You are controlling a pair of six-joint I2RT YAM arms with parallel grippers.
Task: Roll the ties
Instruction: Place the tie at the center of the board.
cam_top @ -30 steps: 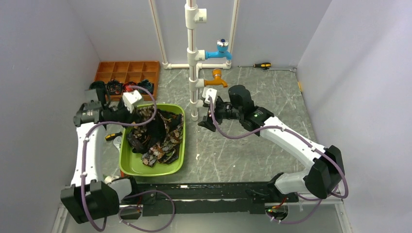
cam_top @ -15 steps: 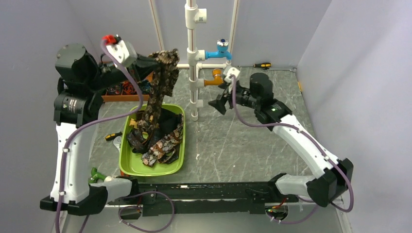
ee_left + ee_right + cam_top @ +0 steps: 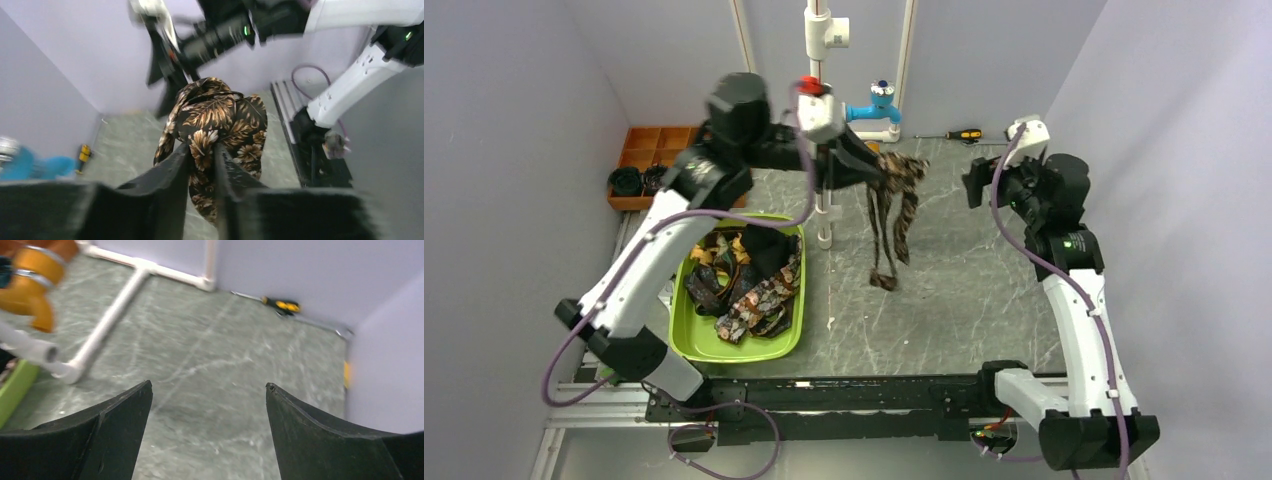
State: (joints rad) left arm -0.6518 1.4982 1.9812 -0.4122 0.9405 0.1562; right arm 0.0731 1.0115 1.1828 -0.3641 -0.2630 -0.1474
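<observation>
One leaf-print tie (image 3: 215, 115) between the opening left jaws; right jaws wide apart, empty

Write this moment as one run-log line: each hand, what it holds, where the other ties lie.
left hand: opening on dangling tie | right hand: open, empty | other ties: heaped in green tray

In the left wrist view the tie (image 3: 220, 117) drops behind the fingers (image 3: 162, 187), so its lower end is hidden, the blue tap (image 3: 50, 165) is a smear at the left edge, and in the right wrist view the orange tap (image 3: 30, 285) is blurred and cut off, as is the green tray (image 3: 10, 390).
</observation>
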